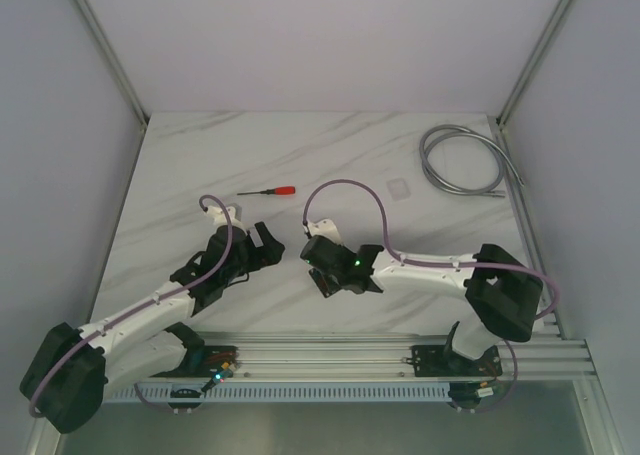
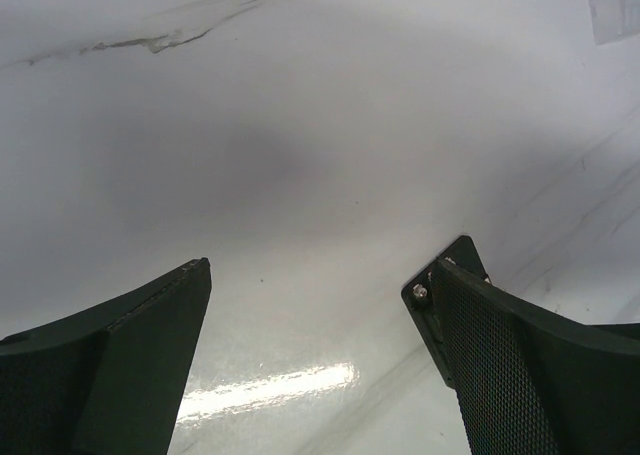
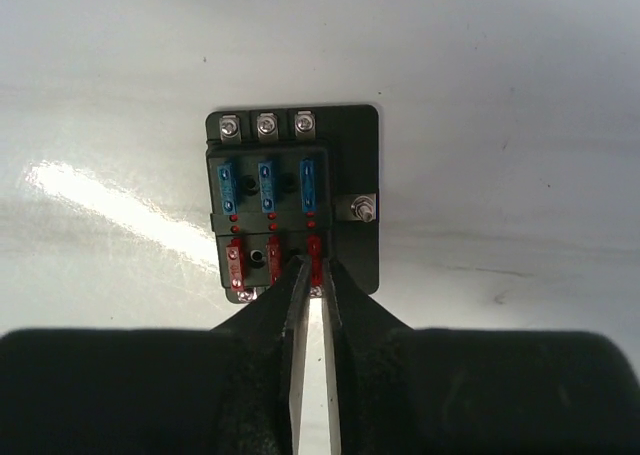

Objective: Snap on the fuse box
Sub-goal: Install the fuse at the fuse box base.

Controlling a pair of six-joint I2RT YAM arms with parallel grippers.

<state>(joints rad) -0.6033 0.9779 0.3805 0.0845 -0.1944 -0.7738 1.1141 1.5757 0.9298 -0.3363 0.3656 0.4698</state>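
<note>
1. The white marbled counter (image 1: 300, 155) is carrying everything here.
2. The left gripper (image 2: 325, 265) is hanging wide open above it, gripping nothing.
3. The right gripper (image 3: 313, 270) is sitting pinched nearly closed.
4. The fuse box (image 3: 290, 175) is lying flat on the counter, its near edge at those tips.

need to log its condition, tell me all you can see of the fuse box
The fuse box is a flat black square plastic block lying face up on the white table, uncovered. Three screw terminals line its far edge, one its right side; blue fuses above red fuses. The right gripper reaches over its near edge.
</note>
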